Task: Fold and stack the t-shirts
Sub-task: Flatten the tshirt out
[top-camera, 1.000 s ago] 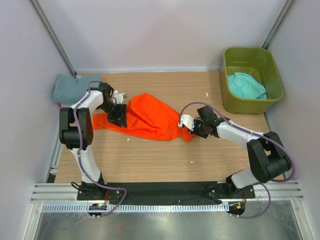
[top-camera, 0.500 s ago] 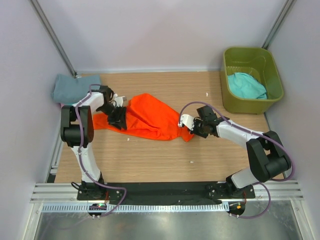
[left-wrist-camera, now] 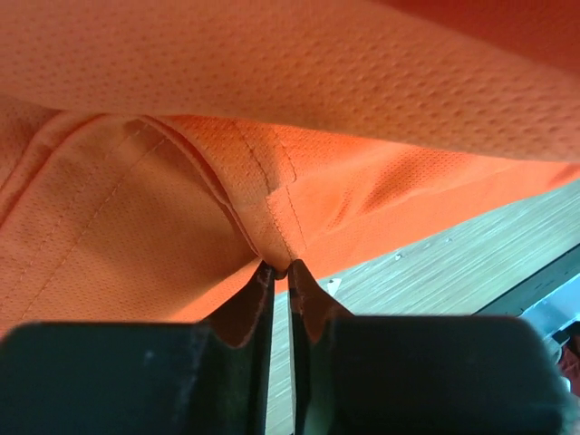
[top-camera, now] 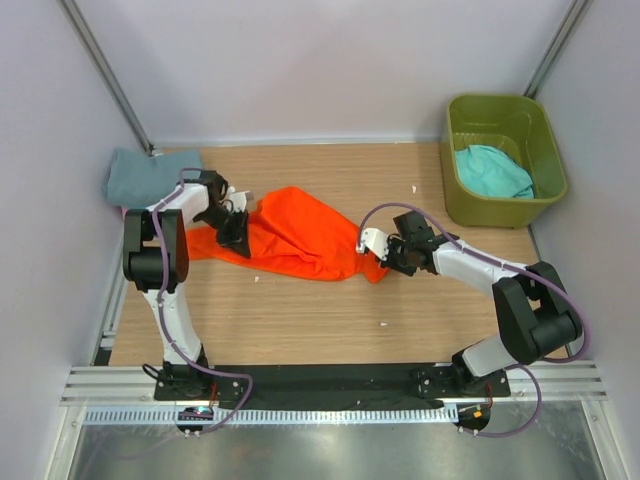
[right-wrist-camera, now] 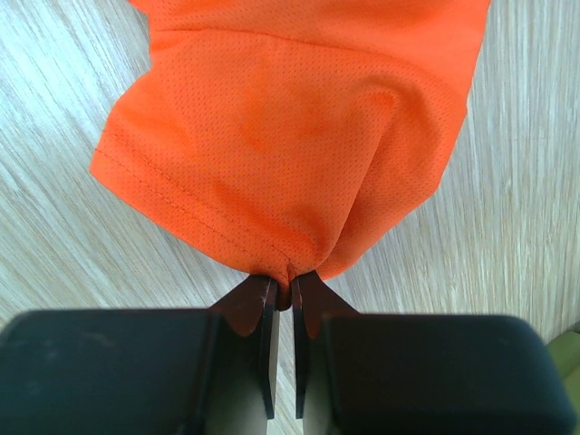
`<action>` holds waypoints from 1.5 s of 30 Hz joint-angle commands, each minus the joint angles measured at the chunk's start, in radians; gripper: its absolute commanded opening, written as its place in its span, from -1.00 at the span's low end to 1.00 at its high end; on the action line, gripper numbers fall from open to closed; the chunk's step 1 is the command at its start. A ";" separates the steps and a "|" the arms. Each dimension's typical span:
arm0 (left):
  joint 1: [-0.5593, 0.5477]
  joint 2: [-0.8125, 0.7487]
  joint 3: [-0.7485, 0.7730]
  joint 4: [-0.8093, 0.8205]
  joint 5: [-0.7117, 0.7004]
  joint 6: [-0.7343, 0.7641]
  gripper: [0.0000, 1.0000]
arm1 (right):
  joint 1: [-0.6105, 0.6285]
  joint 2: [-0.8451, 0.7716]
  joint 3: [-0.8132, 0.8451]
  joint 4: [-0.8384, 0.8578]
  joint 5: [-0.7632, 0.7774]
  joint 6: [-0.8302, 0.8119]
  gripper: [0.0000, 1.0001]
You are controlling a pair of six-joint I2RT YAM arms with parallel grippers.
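Note:
A bright orange t-shirt [top-camera: 295, 235] lies bunched across the middle of the wooden table. My left gripper [top-camera: 232, 240] is shut on a seam fold at the shirt's left part; in the left wrist view the cloth [left-wrist-camera: 272, 163] fills the frame above the pinching gripper [left-wrist-camera: 280, 269]. My right gripper [top-camera: 378, 262] is shut on the shirt's right corner; the right wrist view shows the hem [right-wrist-camera: 290, 181] pinched by the gripper [right-wrist-camera: 283, 288]. A folded grey-blue t-shirt [top-camera: 140, 175] lies at the far left. A teal t-shirt [top-camera: 492, 170] lies in the tub.
The olive-green plastic tub [top-camera: 505, 115] stands at the back right corner. A bit of pink cloth [top-camera: 128, 211] peeks from under the grey-blue shirt. White walls enclose the table on three sides. Small white specks lie on the wood [top-camera: 383, 323].
My left gripper has stayed in about the same place, and so has the shirt's left part. The right gripper has barely moved.

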 commanded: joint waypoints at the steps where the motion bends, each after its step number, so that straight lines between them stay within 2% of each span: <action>1: 0.007 -0.010 0.038 0.028 0.034 -0.020 -0.88 | 0.002 -0.002 0.028 0.043 0.011 0.022 -0.81; 4: 0.007 -0.037 0.067 -0.007 0.045 -0.006 -1.00 | -0.009 -0.003 0.045 0.058 0.048 0.042 -0.97; 7: 0.007 -0.121 0.126 -0.050 0.048 0.042 -1.00 | -0.050 -0.010 0.120 0.045 0.076 0.091 -0.97; 11: 0.008 -0.221 0.288 -0.109 0.058 0.098 -1.00 | -0.159 -0.013 0.272 0.005 0.093 0.161 -0.97; 15: 0.007 -0.304 0.398 -0.092 0.035 0.099 -1.00 | -0.210 -0.028 0.398 -0.020 0.109 0.169 -0.97; 25: 0.008 -0.384 0.584 -0.031 0.032 0.051 -1.00 | -0.219 -0.048 0.635 -0.057 0.106 0.191 -0.97; 33: 0.008 -0.491 0.678 -0.005 0.032 0.050 -1.00 | -0.219 -0.170 0.741 -0.078 0.103 0.201 -0.97; 42: 0.008 -0.574 0.747 0.106 -0.116 0.010 -1.00 | -0.219 -0.273 0.881 0.023 0.108 0.316 -0.97; 45: 0.008 -0.579 0.782 0.123 -0.130 -0.009 -1.00 | -0.219 -0.261 0.976 -0.014 0.076 0.344 -0.97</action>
